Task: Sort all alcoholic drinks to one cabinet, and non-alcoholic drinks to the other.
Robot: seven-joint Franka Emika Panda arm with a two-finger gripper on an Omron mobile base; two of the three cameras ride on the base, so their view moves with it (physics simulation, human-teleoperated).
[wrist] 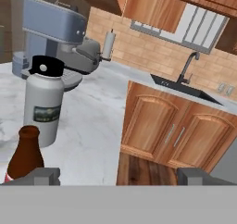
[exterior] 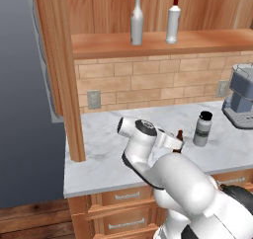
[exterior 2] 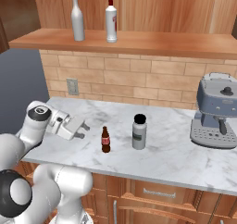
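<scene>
Your gripper (exterior 2: 84, 129) hovers with fingers spread wide, holding nothing, just beside the cola bottle (exterior 2: 105, 140) near the counter's (exterior 2: 185, 158) front edge. Both tall bottles, silver (exterior 2: 77, 18) and white (exterior 2: 110, 19), stand on the cabinet shelf (exterior 2: 152, 42)

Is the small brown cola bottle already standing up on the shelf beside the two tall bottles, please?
No, the small brown cola bottle stands on the marble counter beside the grey black-capped bottle, below the wooden shelf.
</scene>
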